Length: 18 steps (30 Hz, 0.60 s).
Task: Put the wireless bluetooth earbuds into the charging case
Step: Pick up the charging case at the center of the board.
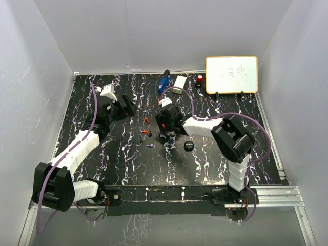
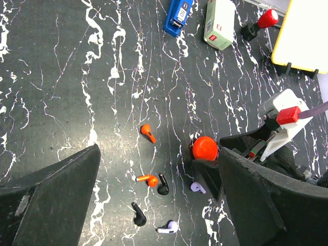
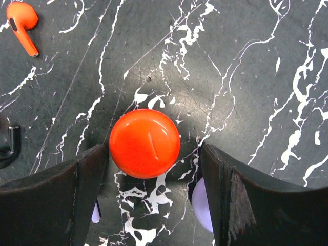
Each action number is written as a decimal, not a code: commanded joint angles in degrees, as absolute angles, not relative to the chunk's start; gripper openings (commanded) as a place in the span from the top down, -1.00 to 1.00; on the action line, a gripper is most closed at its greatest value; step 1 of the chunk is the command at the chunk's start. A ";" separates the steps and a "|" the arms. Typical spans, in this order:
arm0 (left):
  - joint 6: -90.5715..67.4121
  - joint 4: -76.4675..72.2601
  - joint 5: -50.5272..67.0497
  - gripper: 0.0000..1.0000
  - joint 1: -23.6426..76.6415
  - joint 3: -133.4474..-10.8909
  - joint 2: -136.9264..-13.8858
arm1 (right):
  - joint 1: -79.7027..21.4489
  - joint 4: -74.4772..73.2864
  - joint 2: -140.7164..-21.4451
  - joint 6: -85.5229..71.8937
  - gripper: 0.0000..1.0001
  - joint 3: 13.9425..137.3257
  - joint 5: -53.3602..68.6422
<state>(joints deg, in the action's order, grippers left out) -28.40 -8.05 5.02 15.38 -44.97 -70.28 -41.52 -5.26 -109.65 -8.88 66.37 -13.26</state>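
Top view, arms: the left gripper (image 1: 124,108) is held off to the left of the scattered earbuds (image 1: 145,132), probably to be kept out of the way. The right gripper (image 1: 164,123) is lowered among them on the table (image 1: 102,92).
Top view, spare case: a black case (image 1: 189,146) is left lying just right of the cluster, untouched.
Left wrist view, jaws: the left gripper's jaws are spread wide, with nothing held between them.
Left wrist view, buds: two orange, two black and two lavender buds are seen loose on the table, none seated in a case.
Right wrist view, orange case (image 3: 144,143): it is bracketed by the right gripper with its lid shut. One finger (image 3: 61,195) is set against it and a gap is left at the other, so the jaws are partly open and it is not clamped.
Right wrist view, purpose: the case is judged to be taken first, so that it can be steadied and opened before any bud goes in.
Right wrist view, hidden: a lavender object (image 3: 201,205) is half covered by a finger and cannot be identified.
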 commanded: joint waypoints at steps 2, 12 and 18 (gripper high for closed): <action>-28.56 -7.11 5.45 -0.93 15.31 -44.74 -69.01 | -41.58 -5.27 -110.28 -7.49 -0.41 69.31 -14.71; -28.83 -7.56 6.33 -0.93 15.32 -44.42 -69.95 | -41.60 -5.80 -110.97 -7.03 -0.06 69.52 -14.04; -29.04 -8.22 8.50 -0.93 15.28 -44.31 -70.18 | -41.59 -4.97 -110.97 -6.91 0.24 69.37 -13.24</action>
<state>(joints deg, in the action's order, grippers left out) -28.58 -8.05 5.80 15.38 -44.86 -70.35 -41.52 -6.26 -110.48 -7.57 67.31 -13.47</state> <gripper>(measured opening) 0.966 0.468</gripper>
